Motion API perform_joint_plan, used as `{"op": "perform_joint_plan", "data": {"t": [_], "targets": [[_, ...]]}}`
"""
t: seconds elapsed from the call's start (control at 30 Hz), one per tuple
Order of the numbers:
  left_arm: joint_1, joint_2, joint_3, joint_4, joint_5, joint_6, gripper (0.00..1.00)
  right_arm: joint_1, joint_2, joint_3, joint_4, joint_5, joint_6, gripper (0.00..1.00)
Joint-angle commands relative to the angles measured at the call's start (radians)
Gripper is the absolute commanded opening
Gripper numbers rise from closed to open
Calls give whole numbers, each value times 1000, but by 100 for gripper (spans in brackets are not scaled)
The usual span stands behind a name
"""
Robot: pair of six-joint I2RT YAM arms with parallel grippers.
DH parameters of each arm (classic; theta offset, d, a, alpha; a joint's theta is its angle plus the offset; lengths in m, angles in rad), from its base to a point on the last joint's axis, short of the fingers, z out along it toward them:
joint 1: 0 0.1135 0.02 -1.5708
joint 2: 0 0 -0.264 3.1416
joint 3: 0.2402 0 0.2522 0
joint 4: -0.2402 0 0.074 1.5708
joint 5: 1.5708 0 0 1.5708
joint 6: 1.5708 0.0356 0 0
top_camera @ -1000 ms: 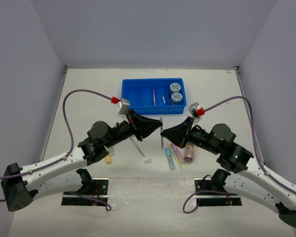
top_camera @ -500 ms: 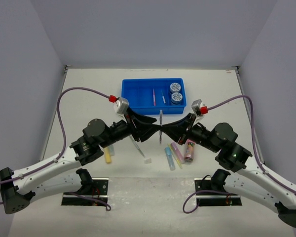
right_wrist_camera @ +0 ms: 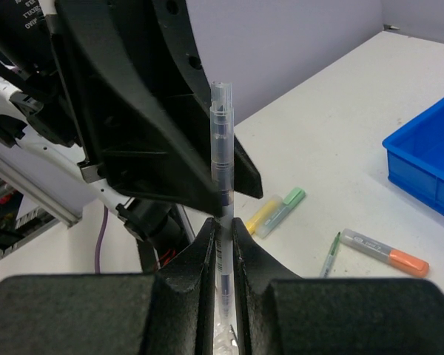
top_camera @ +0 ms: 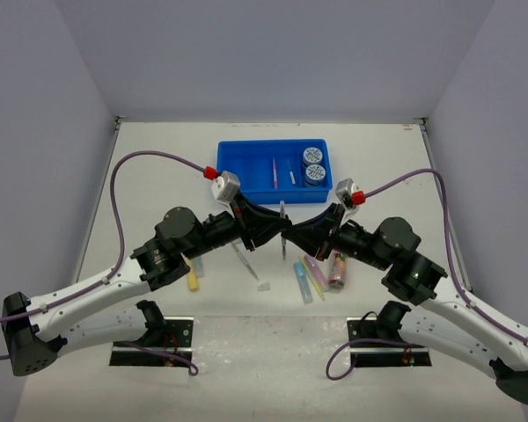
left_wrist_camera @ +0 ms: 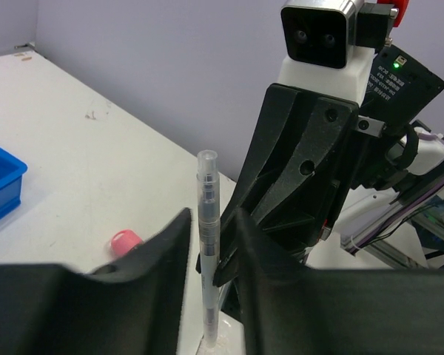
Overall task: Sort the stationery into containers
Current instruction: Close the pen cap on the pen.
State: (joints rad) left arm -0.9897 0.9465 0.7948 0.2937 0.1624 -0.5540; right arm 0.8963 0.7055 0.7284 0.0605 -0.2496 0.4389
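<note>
A clear thin pen (top_camera: 283,230) stood upright just before the blue tray (top_camera: 233,195), which held two patterned discs (top_camera: 313,155) and two thin pens (top_camera: 274,172), while pastel markers (top_camera: 302,282) and a pink tube (top_camera: 338,269) lay loose on the table (top_camera: 158,176).

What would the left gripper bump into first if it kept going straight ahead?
The left gripper would probably hit the clear pen upright between its fingers; the right gripper holds that pen just behind.
</note>
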Motion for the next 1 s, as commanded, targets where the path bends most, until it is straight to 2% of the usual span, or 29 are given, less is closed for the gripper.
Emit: {"op": "perform_joint_plan", "data": {"t": [0.0,0.07,0.17,0.2,0.27,0.37,0.53,0.67,0.73,0.83,0.93,0.97], "targets": [[-1,0,30,12,-13,30,12,0,-10,26,38,-46,-32,0],[-1,0,29,21,-8,29,2,0,-3,28,40,-57,-35,0],[-1,-5,26,28,6,27,0,0,1,25,47,-66,-36,1],[-1,-10,20,38,11,26,0,1,5,23,53,-72,-36,7],[-1,-26,5,62,23,23,0,0,18,23,65,-85,-31,28],[-1,-40,-6,82,40,25,0,1,43,25,84,-102,-19,31],[-1,-57,-10,82,34,30,0,0,85,41,98,-119,-11,6],[-1,-55,-6,72,31,34,0,0,79,42,101,-115,-8,0],[-1,-40,4,46,26,44,23,0,75,45,95,-110,-11,0],[-1,-12,45,-41,-6,68,63,0,71,57,60,-73,-26,0],[-3,-5,88,-116,-35,78,67,0,78,74,10,-34,-48,0],[-2,-6,100,-133,-49,81,64,0,85,77,2,-31,-50,0]]}}
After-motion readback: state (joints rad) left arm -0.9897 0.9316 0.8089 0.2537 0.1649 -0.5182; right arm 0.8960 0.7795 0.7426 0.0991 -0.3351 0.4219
